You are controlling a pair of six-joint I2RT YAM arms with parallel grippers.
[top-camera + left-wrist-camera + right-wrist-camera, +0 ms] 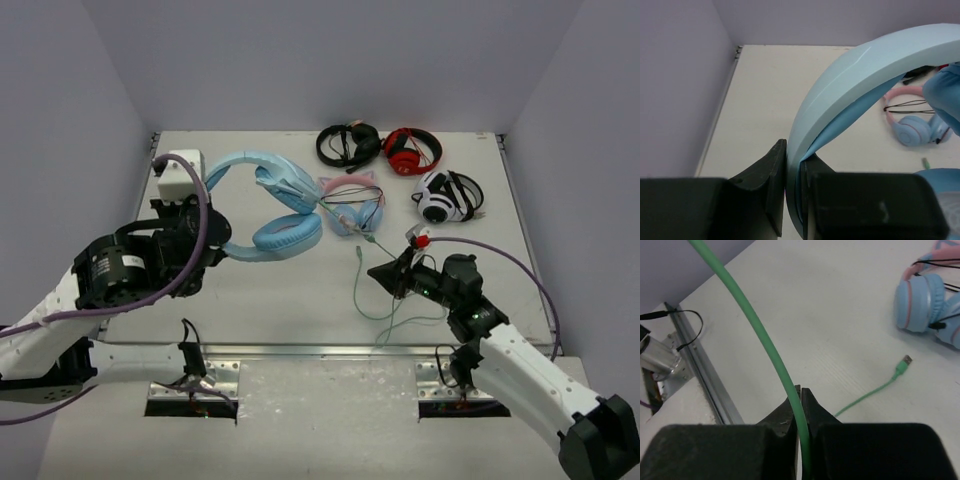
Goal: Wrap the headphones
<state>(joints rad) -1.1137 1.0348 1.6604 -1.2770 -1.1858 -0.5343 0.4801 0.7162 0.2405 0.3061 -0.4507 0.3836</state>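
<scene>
Cups (943, 97) cropped in left wrist view; left end effector (792, 167) clamped on headband (855, 70) of light blue over-ear headphones (283, 233), left-centre tabletop (270, 300); right end effector (800, 392) pinched shut on their thin green cable (765, 342).

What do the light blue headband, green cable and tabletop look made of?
Headband: likely moulded plastic, smooth satin light blue; soft sheen, crisp edges, holds its arch.
Green cable: rubbery or PVC jacket, matte, round; bends in a smooth curve.
Tabletop: off-white, matte, finely textured; painted board or laminate, cannot tell which.
</scene>
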